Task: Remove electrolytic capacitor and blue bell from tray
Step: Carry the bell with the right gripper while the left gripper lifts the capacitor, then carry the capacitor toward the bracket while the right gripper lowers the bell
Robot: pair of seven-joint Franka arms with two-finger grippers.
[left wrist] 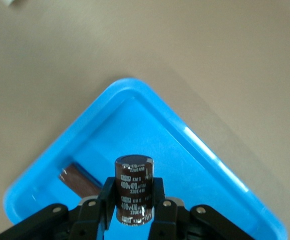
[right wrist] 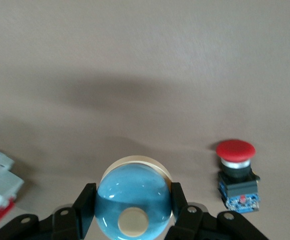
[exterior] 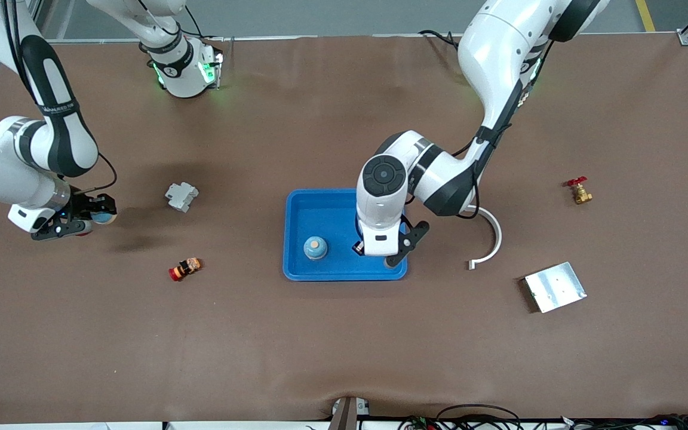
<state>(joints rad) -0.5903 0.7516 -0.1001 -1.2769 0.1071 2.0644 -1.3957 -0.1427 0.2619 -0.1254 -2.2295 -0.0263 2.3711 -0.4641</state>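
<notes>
A brown bench (exterior: 344,334) carries a bright-blue tray (exterior: 305,206) with a raised rim and rounded corners. One blue bell (exterior: 315,248), domed with a tan button on top, stands inside the tray near the rim closest to the front camera.

The left end effector (left wrist: 134,212) is lowered over the tray and clamped on the electrolytic capacitor (left wrist: 134,190), a dark brown cylinder with white print. The grip appears to sit low on the body, so the capacitor could tilt or slip as it is raised.

The right end effector (right wrist: 131,210) is clamped on a second blue bell (right wrist: 132,205) above bare bench at the right arm's end, near a red pushbutton switch (right wrist: 236,175). A careless release could let the bell roll.
</notes>
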